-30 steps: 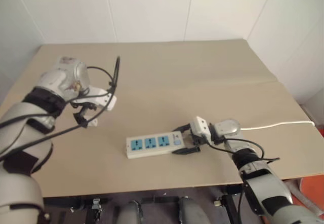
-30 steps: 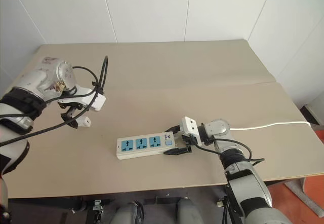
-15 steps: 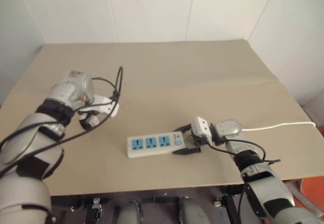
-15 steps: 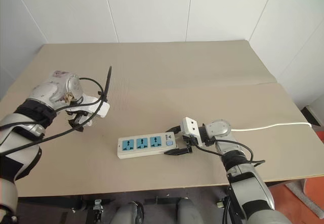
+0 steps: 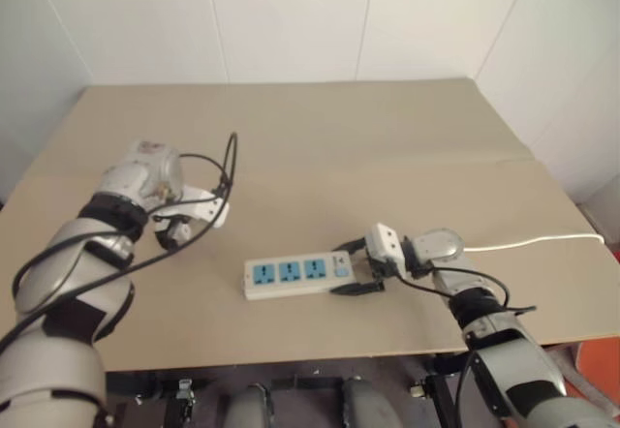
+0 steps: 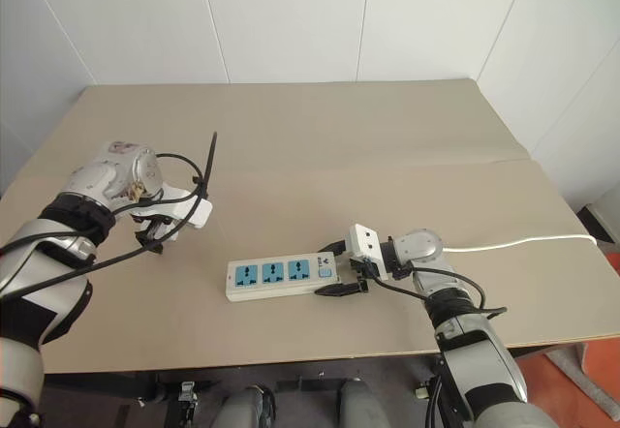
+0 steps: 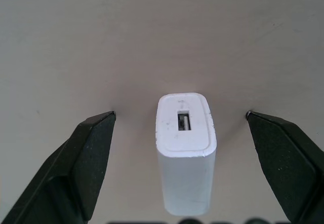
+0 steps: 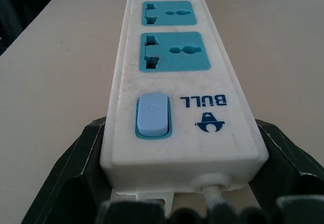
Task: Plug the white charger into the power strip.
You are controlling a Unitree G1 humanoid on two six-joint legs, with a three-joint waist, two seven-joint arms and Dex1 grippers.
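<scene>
Straddling the charger (image 7: 185,150) on the counter (image 5: 387,147) with my left jaws wide, I should sink evenly, then pinch its sides; my right jaws clamp the strip (image 8: 174,97) at its switch end.

- The worktop (image 6: 387,137) is a plain tan board filling the middle of the frame, with a faint seam running across its right half.
- The power strip (image 6: 281,277) lies flat on it at lower centre, three blue socket faces up.
- Its thin white cord (image 6: 523,243) trails along the surface toward the right edge.
- The white charger (image 7: 185,150) stands upright on the bare surface at left.
</scene>
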